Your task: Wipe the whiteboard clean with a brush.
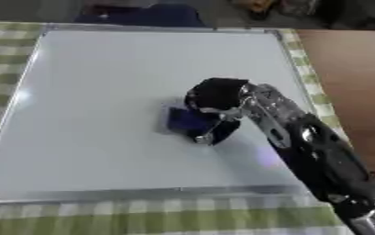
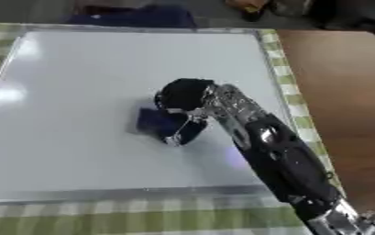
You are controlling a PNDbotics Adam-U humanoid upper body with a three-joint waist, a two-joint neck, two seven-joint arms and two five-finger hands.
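We see the right hand point(image 1: 216, 98) reaching in from the lower right over the whiteboard point(image 1: 102, 82), its fingers curled down around a dark blue brush point(image 1: 187, 120) and clamped on it. The brush lies flat on the whiteboard's surface, slightly right of its centre. The whiteboard rests on a green checked cloth point(image 1: 166, 218) covering the worktop.
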